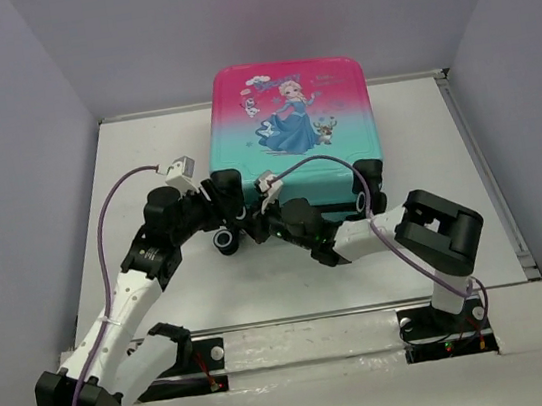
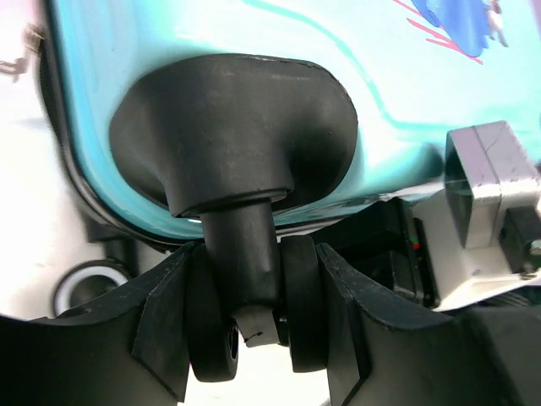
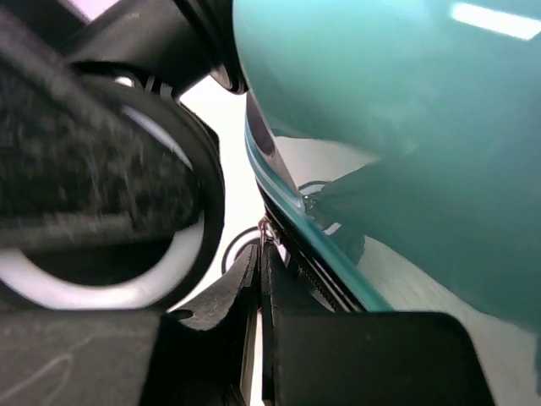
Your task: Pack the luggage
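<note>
**Entry: child's suitcase, lying flat with its shells together, both arms working at the wheel end**

- **Nearest:** the left gripper (image 2: 258,326) is pinching a black twin caster wheel (image 2: 304,313) at the luggage's near left corner, one finger on each side of it.
- **Beside it:** the right gripper (image 3: 259,283) is holding its fingers pressed together at the zip seam. A small metal zipper pull (image 3: 267,228) is sitting at the tips, and I cannot tell whether it is caught.
- **Beyond:** the luggage (image 1: 288,110) is lying princess-side up toward the far middle of the table (image 1: 144,160), hiding its contents.
- **Progress:** loading looks finished, and zipping is probably what remains.
- **Room:** bare table is showing on both sides, with a raised rail (image 1: 484,173) bordering the right. The back wall (image 1: 266,22) is standing close behind, leaving little room to push further.
</note>
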### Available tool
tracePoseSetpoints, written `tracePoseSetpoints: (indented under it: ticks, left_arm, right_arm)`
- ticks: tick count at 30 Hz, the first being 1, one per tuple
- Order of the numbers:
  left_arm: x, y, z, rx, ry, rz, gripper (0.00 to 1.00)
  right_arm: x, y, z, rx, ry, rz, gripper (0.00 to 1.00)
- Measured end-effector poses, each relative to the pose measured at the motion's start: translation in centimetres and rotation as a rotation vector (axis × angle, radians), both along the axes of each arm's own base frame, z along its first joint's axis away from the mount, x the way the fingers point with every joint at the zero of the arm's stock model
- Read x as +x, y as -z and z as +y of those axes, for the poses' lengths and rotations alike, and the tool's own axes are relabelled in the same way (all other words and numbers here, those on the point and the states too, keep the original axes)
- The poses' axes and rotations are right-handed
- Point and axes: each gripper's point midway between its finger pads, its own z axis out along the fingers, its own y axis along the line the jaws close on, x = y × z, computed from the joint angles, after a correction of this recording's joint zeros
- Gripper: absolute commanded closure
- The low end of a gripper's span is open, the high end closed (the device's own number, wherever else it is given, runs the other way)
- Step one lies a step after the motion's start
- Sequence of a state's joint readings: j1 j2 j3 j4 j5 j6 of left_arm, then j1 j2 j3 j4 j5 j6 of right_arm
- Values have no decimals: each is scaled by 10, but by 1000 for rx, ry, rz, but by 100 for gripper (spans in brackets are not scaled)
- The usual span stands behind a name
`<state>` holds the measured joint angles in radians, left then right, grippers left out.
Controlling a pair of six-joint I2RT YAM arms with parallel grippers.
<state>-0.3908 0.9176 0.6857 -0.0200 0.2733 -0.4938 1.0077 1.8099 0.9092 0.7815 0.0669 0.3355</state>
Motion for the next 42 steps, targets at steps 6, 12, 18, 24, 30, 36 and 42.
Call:
tracePoseSetpoints:
  ticks: [6,12,18,24,30,36,42]
  left_arm:
    - [-19,-2,-25,-183,32,107,94]
    - [-16,-7,-40,-178,-52,82,94]
    - [-2,-14,-53,-132,-142,14,94]
    - [-24,-16,-78,-188,-64,58,94]
    - [-63,-8,-105,-291,84,153,77]
    - [-70,-9,-106,-319,108,165,25]
    - [-82,-23,-111,-320,220,108,12]
  right_arm:
    - [-17,1,-16,70,-15,-29,93]
    - [-14,-6,-16,161,8,-46,93]
    - [1,0,-15,311,128,5,57]
    - [-35,8,-41,372,126,173,9]
    - [-68,-14,-83,310,119,203,2]
    - [-79,-21,-108,253,134,209,0]
    - [-77,-18,-113,130,145,170,0]
